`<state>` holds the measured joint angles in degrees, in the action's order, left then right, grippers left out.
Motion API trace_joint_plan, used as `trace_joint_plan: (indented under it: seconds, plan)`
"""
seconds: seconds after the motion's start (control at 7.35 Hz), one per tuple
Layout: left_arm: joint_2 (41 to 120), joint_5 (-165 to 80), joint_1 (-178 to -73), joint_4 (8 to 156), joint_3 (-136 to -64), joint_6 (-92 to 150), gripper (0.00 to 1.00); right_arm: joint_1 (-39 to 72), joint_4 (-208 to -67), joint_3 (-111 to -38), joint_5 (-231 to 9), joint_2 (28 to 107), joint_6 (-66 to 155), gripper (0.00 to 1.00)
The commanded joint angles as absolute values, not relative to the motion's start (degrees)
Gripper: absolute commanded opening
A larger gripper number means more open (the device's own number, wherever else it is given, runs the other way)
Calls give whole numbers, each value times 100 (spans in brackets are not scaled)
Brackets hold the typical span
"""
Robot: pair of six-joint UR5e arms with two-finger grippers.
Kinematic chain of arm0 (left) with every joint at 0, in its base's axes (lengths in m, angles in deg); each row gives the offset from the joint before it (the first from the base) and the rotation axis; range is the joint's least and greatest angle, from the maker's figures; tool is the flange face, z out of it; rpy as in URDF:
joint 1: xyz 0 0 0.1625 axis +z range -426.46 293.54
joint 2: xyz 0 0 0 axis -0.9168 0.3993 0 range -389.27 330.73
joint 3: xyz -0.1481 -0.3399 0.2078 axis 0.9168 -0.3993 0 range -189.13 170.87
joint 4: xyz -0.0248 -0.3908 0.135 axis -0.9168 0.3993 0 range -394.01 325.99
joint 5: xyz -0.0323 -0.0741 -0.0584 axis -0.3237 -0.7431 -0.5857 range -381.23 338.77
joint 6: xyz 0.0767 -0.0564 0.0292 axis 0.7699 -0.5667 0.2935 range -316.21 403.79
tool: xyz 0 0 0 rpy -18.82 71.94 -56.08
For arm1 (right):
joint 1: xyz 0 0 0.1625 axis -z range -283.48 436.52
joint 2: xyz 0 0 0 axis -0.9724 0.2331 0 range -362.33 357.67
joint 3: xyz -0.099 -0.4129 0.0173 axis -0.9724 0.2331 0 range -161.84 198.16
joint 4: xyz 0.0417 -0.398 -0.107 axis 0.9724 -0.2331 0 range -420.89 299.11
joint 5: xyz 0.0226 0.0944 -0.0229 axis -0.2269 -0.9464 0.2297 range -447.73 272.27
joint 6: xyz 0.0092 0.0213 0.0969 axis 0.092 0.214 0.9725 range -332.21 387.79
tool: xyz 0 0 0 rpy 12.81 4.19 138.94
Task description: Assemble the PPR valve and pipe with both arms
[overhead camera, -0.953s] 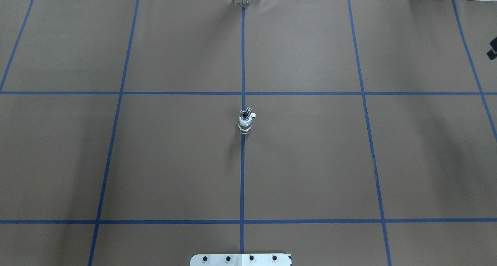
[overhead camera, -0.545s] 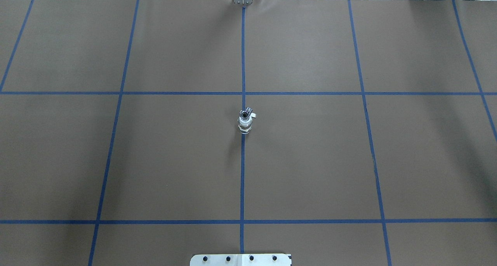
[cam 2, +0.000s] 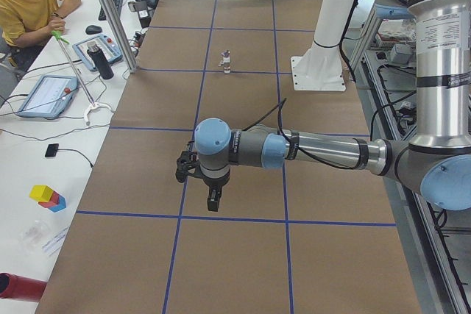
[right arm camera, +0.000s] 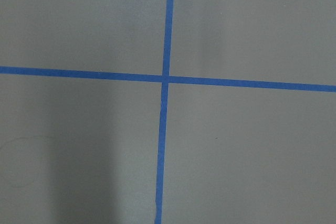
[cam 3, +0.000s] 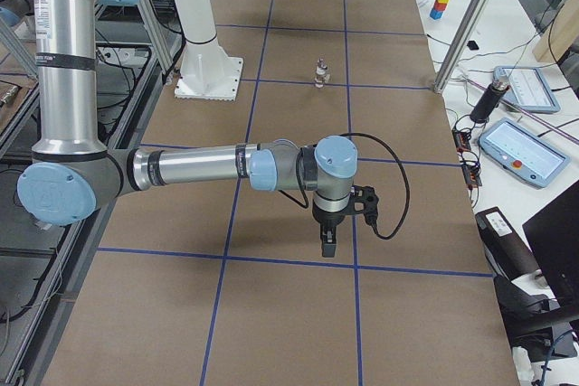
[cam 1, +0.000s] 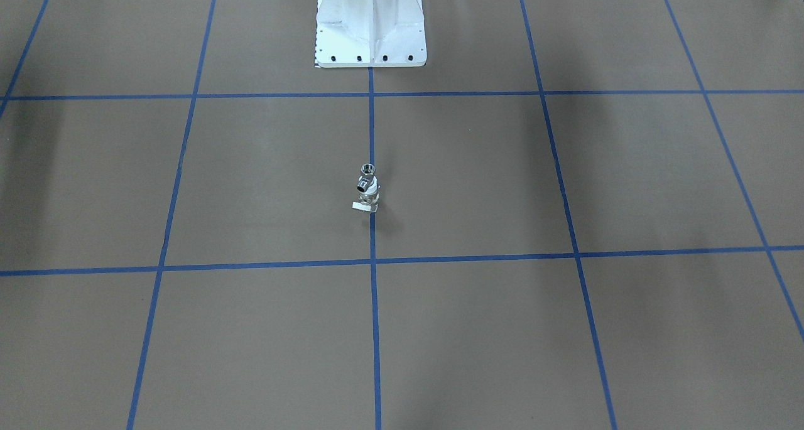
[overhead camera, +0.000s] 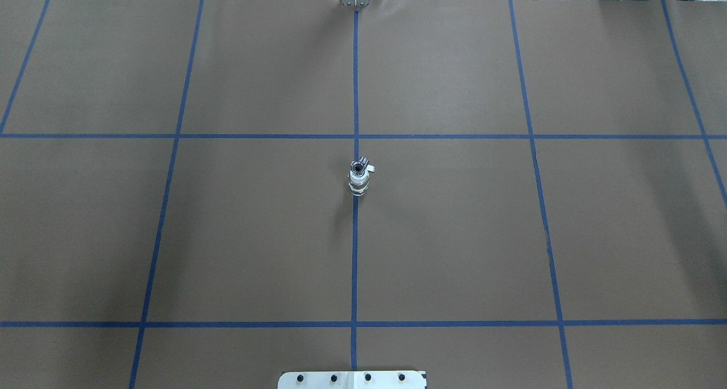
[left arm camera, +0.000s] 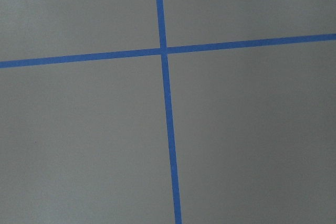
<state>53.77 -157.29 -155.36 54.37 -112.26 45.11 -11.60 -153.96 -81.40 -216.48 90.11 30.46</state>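
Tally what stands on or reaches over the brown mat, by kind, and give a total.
Robot arms: 2 (left arm, right arm)
PPR valve: 1
pipe: 1
white pedestal: 1
Total: 5

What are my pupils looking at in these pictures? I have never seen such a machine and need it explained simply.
Two robot arms share a brown table marked with blue tape. One camera looks from behind the robot, one faces it, one stands at each table end, and one sits on each wrist, showing only tape. The left arm and right arm reach over opposite ends. The left gripper and right gripper carry nothing. At the centre the PPR valve and pipe stand upright, seemingly joined.
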Motion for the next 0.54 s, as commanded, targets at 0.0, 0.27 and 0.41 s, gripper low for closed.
trace_joint_plan:
  seconds: [0.0,0.27,0.41]
  plan:
    - [5344,-15606,-15550,5459,-11231,4511,100,-1164,-15379,-8160,-21649,9048,3060,100]
    - [5353,-15605,-15550,5459,-11231,4511,100,-1164,-15266,-8142,-21649,9101,3051,100]
    - [5353,-15605,-15550,5459,-11223,4511,100,-1164,-15108,-8125,-21649,9214,3051,100]
